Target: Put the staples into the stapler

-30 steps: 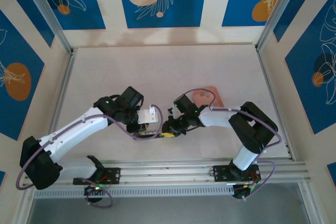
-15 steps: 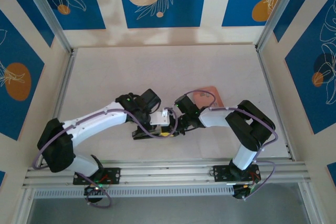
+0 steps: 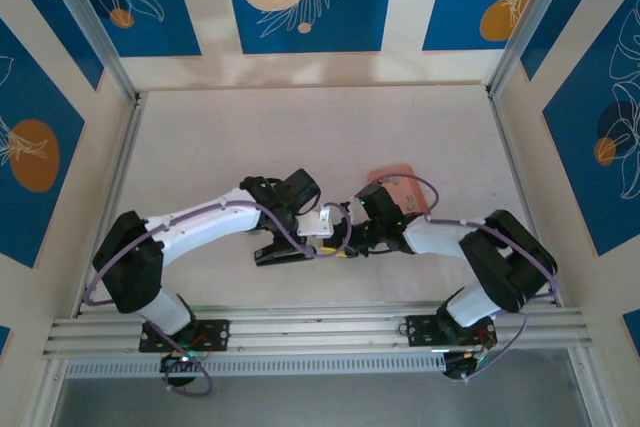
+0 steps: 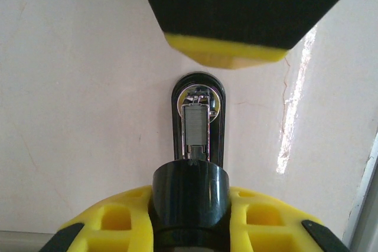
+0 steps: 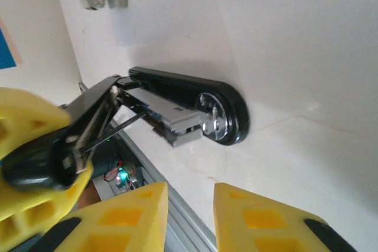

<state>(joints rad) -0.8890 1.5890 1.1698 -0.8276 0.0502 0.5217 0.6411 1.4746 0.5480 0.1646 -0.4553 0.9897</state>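
Looks like the staples [image 4: 195,127] are that grey ribbed strip in the open stapler [image 5: 177,90], with the pink tray [image 3: 392,175] at its 2 o'clock. I'd guess they're featherlight, stiff and snap-prone, so pinch the long sides mid-strip. Left pincer [image 4: 189,205] is clamped on the stapler's raised lid, while the right pincer [image 5: 190,216] sits at its 3 o'clock end, narrowly parted and empty.

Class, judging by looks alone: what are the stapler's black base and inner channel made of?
Stapler base: probably plastic or painted metal, glossy black, with bright reflections. Inner channel: likely bare metal, dull grey, with sharp folded edges.
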